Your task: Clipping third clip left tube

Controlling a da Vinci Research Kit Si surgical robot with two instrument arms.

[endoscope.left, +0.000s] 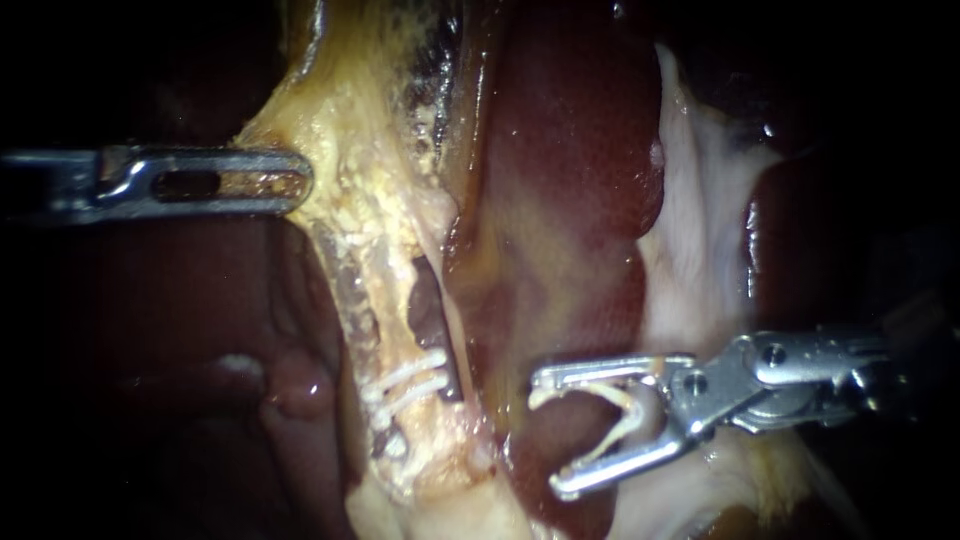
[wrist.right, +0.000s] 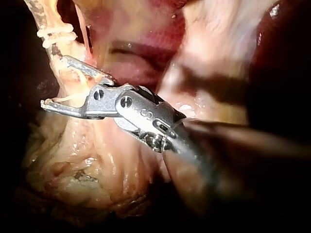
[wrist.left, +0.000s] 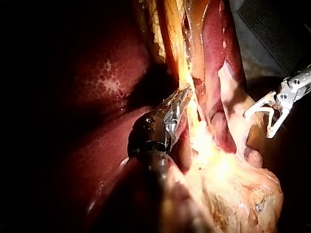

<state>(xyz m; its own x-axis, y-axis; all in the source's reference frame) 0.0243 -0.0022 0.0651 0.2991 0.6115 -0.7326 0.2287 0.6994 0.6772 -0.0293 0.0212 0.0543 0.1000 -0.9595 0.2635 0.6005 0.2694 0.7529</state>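
Clip [endoscope.left: 625, 408] rides right instrument [endoscope.left: 545, 433]; left instrument [endoscope.left: 298, 181] grips tissue [endoscope.left: 352, 150].

**Lit middle, black edges**

Light comes from each camera's side: the yellow tissue [endoscope.left: 380, 230] glows, the borders sink to black. Glare flecks the wet liver [endoscope.left: 570, 150], the right instrument [endoscope.left: 550, 434] and its white clip [endoscope.left: 605, 388]. The left instrument [wrist.left: 181, 97] lies half in shadow.

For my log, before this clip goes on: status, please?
Left instrument shut on tissue. Right instrument holds new clip, apart from tube. Tube carries two clips. Nothing seen between.
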